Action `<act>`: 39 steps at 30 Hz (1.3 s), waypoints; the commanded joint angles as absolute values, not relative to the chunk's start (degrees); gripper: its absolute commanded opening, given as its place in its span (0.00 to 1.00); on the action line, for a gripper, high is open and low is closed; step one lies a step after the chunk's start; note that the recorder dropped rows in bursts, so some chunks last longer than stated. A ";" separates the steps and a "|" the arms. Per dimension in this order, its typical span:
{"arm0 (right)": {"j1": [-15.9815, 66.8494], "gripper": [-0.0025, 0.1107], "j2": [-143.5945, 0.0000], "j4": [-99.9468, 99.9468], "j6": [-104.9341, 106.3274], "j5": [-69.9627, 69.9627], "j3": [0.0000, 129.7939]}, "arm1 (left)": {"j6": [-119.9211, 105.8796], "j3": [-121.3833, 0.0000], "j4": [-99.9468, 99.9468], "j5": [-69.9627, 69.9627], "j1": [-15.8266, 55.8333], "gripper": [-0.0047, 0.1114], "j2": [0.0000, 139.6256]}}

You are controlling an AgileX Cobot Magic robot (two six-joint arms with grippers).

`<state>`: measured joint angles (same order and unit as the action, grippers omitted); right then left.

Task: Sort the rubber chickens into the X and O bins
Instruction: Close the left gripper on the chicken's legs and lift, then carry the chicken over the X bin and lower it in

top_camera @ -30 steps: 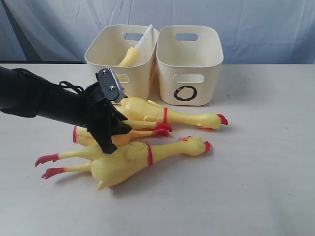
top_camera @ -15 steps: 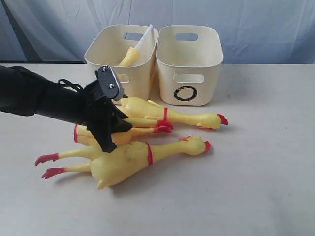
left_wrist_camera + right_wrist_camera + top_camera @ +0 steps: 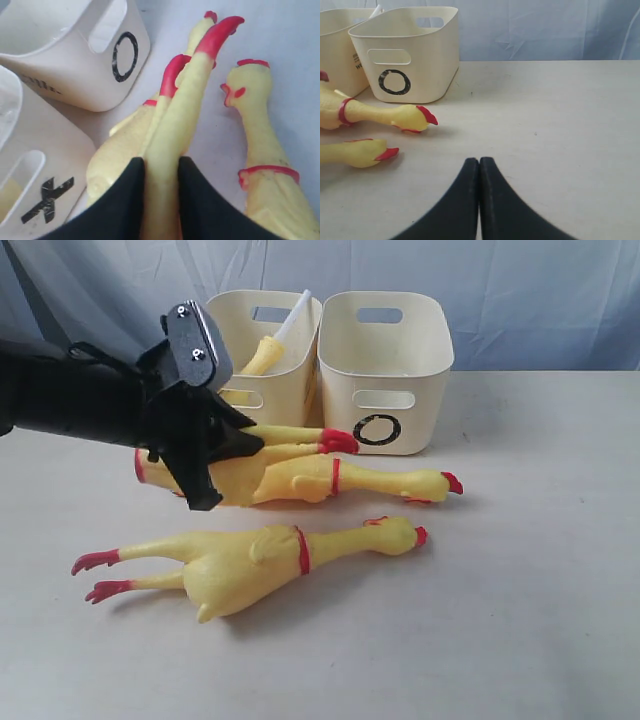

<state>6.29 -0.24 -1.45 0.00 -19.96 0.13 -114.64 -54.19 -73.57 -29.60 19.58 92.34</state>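
Note:
My left gripper (image 3: 222, 466) (image 3: 161, 171) is shut on a rubber chicken (image 3: 295, 437) (image 3: 182, 107), holding it level above the table, its red feet toward the O bin (image 3: 385, 365) (image 3: 75, 70). Behind it a second chicken (image 3: 390, 480) lies on the table, head to the right. A third chicken (image 3: 250, 562) lies nearer the front, feet to the left. One more chicken (image 3: 262, 355) sticks out of the X bin (image 3: 215, 345) (image 3: 47, 160). My right gripper (image 3: 479, 161) is shut and empty, well above bare table, and does not show in the exterior view.
The two bins stand side by side at the back, X on the left and O (image 3: 415, 55) on the right. A blue cloth backdrop (image 3: 520, 300) hangs behind them. In the right wrist view two chicken heads (image 3: 412, 117) lie left of the gripper.
My left gripper has risen, lifting the middle chicken off the table. The other two chickens on the table have stayed put.

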 commanded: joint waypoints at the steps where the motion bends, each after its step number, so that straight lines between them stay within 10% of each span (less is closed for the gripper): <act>1: 6.42 0.01 0.00 -1.22 0.00 -19.38 0.00 | -114.29 -54.32 -81.63 -20.15 19.60 0.04 88.23; 39: 6.42 0.01 0.00 -1.22 0.00 -19.56 0.00 | -88.08 -75.92 -99.95 -11.72 19.60 0.04 98.00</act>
